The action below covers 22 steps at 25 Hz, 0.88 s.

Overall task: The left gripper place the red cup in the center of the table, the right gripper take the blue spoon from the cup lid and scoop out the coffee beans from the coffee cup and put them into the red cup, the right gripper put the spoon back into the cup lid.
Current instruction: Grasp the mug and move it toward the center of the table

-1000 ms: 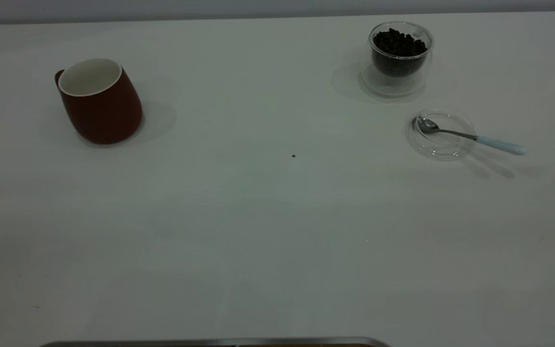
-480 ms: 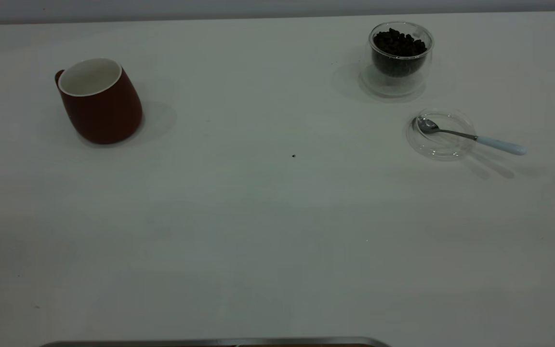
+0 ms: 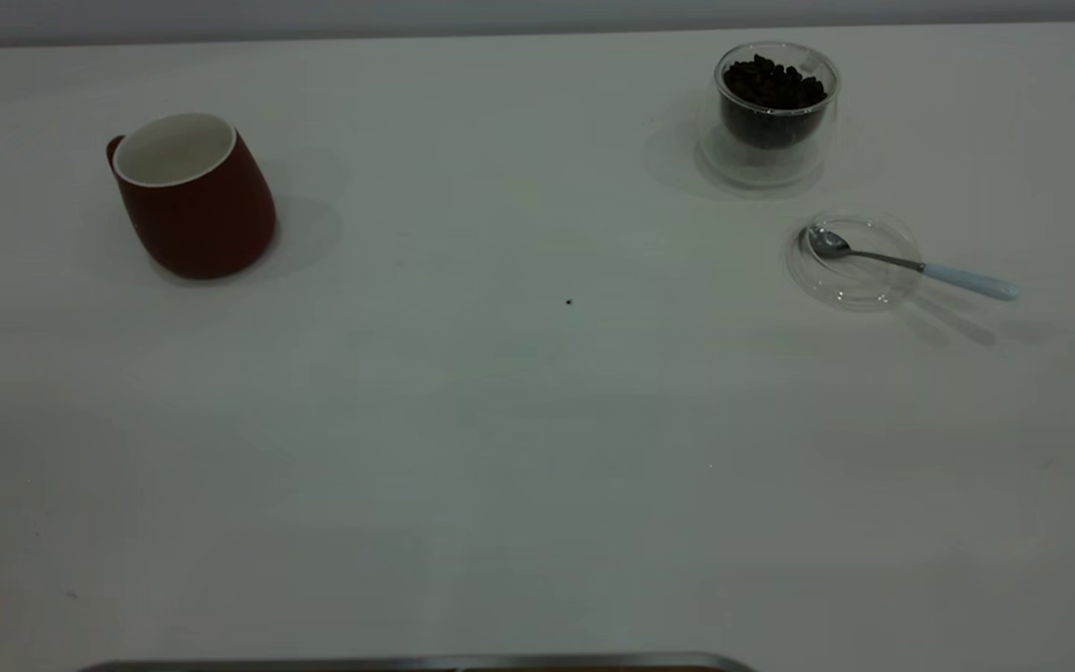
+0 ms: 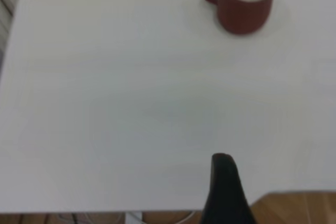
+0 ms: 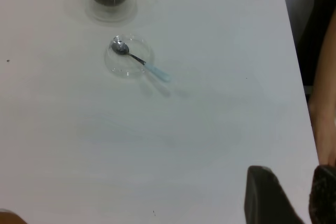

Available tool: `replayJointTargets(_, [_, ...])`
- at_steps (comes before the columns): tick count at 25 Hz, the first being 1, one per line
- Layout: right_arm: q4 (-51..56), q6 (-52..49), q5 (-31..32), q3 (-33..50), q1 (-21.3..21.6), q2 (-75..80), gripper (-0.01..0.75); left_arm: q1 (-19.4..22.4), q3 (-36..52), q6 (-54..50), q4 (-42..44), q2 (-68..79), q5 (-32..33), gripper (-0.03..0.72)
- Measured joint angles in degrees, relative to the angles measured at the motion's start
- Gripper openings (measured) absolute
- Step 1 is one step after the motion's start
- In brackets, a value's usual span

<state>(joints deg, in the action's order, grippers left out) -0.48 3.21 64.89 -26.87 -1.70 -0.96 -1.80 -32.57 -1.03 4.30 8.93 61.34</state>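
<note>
Left gripper (image 4: 224, 192): only one finger visible, matte black, tapering, with a blunt rounded tip. Right gripper (image 5: 286, 195): two black fingers (image 5: 265, 198), squared-off tips, plain surfaces. No cables, screws or markings visible on either.

No readable text, label, brand, number or sign appears in any view. The red cup (image 3: 194, 194), the glass cup (image 3: 774, 110), the glass lid (image 3: 855, 259), the spoon (image 3: 911, 264) and the counter (image 3: 519, 448) carry no markings.
</note>
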Motion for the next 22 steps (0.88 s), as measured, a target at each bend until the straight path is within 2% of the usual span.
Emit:
replayJointTargets(5, [0.0,0.0,0.0,0.0,0.0,0.0,0.243,0.0,-8.2,2.2,0.3,19.8,-3.2,0.587])
replayJointTargets(13, [0.0,0.0,0.0,0.0,0.0,0.0,0.243,0.0,-25.4,15.4,0.3,56.1,-8.4,0.587])
replayJointTargets(17, [0.0,0.0,0.0,0.0,0.0,0.0,0.243,0.0,-36.1,25.4,0.2,72.9,-7.6,0.587])
replayJointTargets(22, [0.0,0.0,0.0,0.0,0.0,0.0,0.243,0.0,-49.2,37.6,-1.3,91.0,-2.7,0.587])
